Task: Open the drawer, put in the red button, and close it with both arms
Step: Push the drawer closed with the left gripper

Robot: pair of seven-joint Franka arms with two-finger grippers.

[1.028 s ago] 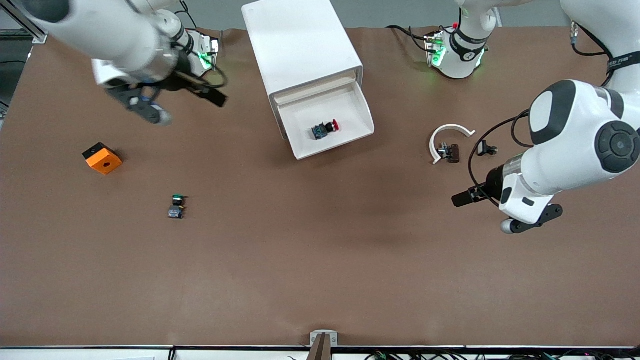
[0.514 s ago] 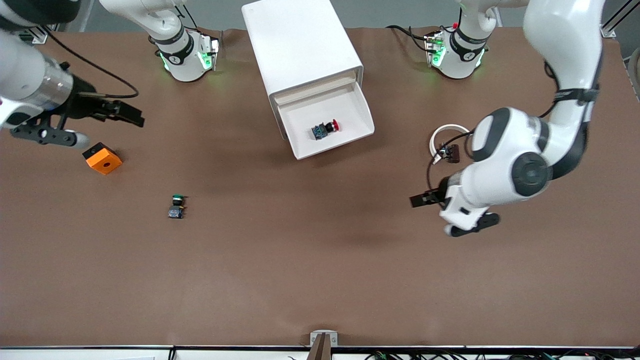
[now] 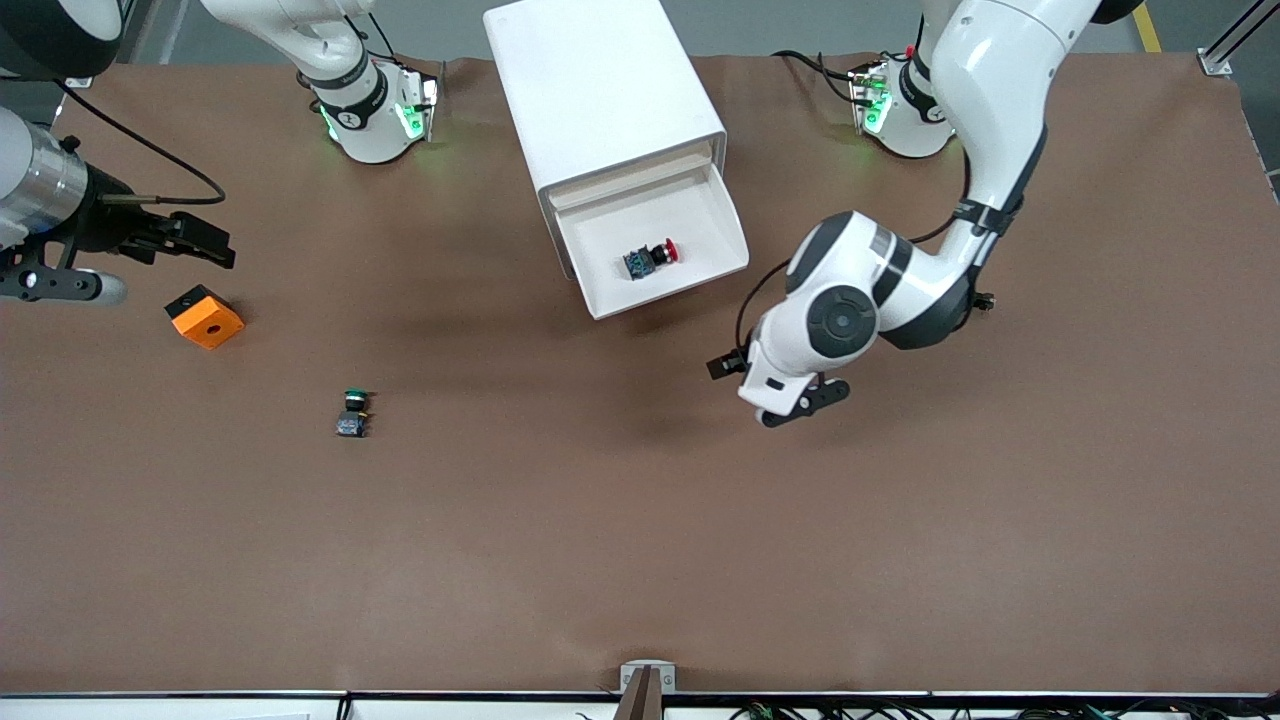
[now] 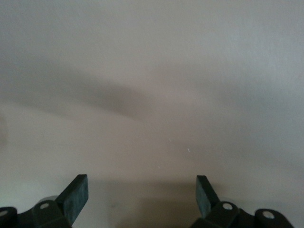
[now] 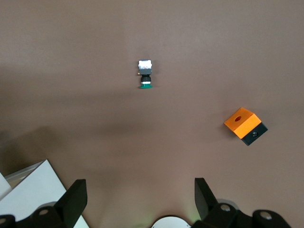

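Lying in the open drawer (image 3: 690,215), the red button (image 3: 652,257) shows plainly; left gripper (image 4: 142,194) spread over bare bench (image 3: 640,540), right gripper (image 5: 140,199) spread, half cut off at the bench edge.

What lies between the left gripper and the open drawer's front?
Only bare brown table, per the front view: left gripper hovers short of the drawer, which holds the red button.

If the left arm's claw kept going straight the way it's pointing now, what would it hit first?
Probably just the bare brown table. The left gripper is open and empty, and its wrist view shows only plain surface ahead. In the front view it hangs beside the open drawer, not aimed at it, though depth is hard to judge.
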